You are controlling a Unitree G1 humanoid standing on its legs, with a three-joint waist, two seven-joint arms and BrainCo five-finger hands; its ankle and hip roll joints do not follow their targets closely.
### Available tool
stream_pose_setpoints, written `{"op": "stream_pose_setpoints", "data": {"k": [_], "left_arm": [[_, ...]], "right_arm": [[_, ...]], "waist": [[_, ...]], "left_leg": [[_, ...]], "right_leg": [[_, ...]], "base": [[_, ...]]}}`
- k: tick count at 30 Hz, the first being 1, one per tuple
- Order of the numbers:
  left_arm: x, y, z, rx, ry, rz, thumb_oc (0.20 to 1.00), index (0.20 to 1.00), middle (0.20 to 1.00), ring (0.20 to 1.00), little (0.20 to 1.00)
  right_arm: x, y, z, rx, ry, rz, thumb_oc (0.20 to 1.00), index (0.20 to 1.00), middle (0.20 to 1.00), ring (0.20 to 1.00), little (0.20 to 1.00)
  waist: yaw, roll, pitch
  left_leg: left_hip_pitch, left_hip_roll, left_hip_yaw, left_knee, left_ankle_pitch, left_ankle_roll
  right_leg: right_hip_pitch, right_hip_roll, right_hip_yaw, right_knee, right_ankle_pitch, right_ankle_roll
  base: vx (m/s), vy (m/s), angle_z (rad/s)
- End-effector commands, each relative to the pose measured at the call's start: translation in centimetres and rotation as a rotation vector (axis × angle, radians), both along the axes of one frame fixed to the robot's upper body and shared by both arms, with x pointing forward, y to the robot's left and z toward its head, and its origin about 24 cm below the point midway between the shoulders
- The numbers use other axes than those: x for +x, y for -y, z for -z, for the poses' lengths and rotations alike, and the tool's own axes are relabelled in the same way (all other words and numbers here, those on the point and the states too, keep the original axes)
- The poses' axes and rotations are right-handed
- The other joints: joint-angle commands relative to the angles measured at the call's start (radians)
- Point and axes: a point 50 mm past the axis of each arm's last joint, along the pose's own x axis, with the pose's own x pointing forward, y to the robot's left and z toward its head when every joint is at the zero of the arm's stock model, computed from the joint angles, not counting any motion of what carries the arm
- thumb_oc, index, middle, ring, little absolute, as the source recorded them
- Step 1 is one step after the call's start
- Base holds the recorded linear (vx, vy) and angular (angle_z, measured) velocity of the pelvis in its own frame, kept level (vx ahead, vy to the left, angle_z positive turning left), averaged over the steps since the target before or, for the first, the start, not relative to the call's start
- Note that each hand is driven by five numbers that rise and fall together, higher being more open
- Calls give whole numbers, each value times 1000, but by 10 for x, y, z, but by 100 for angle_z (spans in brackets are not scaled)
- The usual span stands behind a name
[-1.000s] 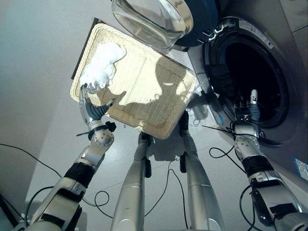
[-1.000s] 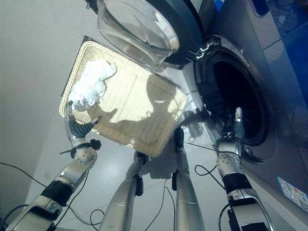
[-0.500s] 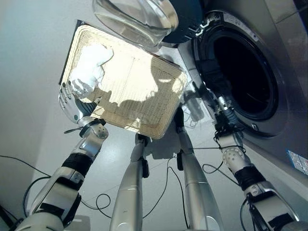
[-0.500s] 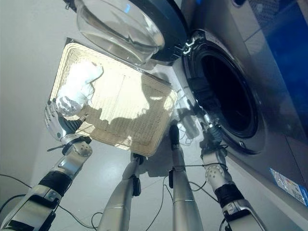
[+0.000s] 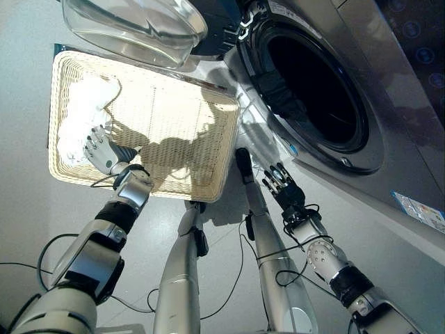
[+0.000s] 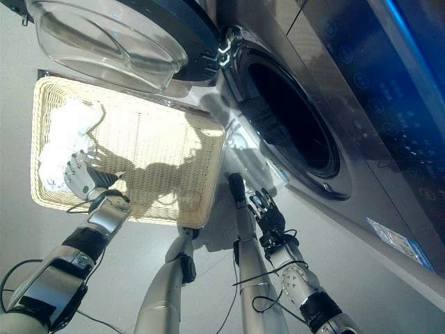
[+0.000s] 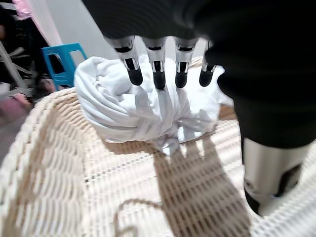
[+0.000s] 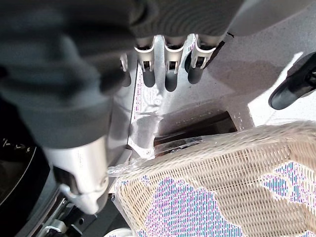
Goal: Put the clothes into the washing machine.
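A bundle of white clothes [image 5: 85,115] lies in the far left corner of a pale wicker basket [image 5: 174,118] on the floor. My left hand [image 5: 101,149] hovers inside the basket just short of the white clothes [image 7: 143,106], its fingers [image 7: 157,74] straight and spread, holding nothing. The washing machine [image 5: 389,83] stands on the right with its dark drum opening [image 5: 316,83] exposed and its glass door [image 5: 132,28] swung out over the basket. My right hand [image 5: 281,186] is low in front of the machine, below the drum opening, with its fingers spread and nothing in it.
The open door hangs above the basket's far edge. A blue stool [image 7: 66,57] stands beyond the basket. Grey floor [image 5: 28,209] surrounds the basket on the left and near sides.
The camera has swung. My right hand has come out of the drum opening and moved sideways in front of the machine. My left hand has moved over the basket's rim toward the clothes.
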Motion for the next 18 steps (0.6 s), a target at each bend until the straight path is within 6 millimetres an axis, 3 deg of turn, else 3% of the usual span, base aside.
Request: {"op": "stream_pose_setpoints", "data": {"k": [1, 5, 8, 15, 18], "left_arm": [[-17, -46, -13, 58, -73, -213, 1000, 1000, 1000, 1000, 1000], [-30, -67, -25, 110, -147, -382, 1000, 1000, 1000, 1000, 1000], [-37, -80, -48, 203, -173, -479, 1000, 1000, 1000, 1000, 1000], [-39, -88, -70, 291, -158, -514, 1000, 1000, 1000, 1000, 1000], [-39, -91, -89, 397, -126, -517, 1000, 1000, 1000, 1000, 1000]], "right_arm": [[-2, -5, -18, 5, 87, -58, 1000, 1000, 1000, 1000, 1000], [-5, -1, -25, 3, 109, -73, 1000, 1000, 1000, 1000, 1000], [-9, 2, -25, 6, 96, -87, 1000, 1000, 1000, 1000, 1000], [-12, 5, -19, -21, 89, -113, 1000, 1000, 1000, 1000, 1000], [-11, 5, -20, -23, 94, -121, 1000, 1000, 1000, 1000, 1000]], "waist": [[-10, -12, 2], [-26, -31, 2], [-40, -51, 2], [-45, -66, 2], [-38, -67, 2]], "left_leg": [[-48, -26, -24, -36, 106, -4], [-83, -19, -12, 0, 89, -6], [-113, -15, -13, 22, 75, -4], [-151, -15, -28, 40, 63, -2], [-164, -15, -38, 41, 63, -3]], "right_leg": [[7, 49, -106, 65, -63, 22], [-27, 49, -106, 66, -55, 23], [-57, 54, -102, 67, -49, 23], [-92, 59, -98, 71, -47, 22], [-102, 55, -106, 71, -46, 23]], "base": [[4, 27, -8], [1, 6, -1], [-1, 8, -1], [0, 0, 0], [0, 0, 0]]}}
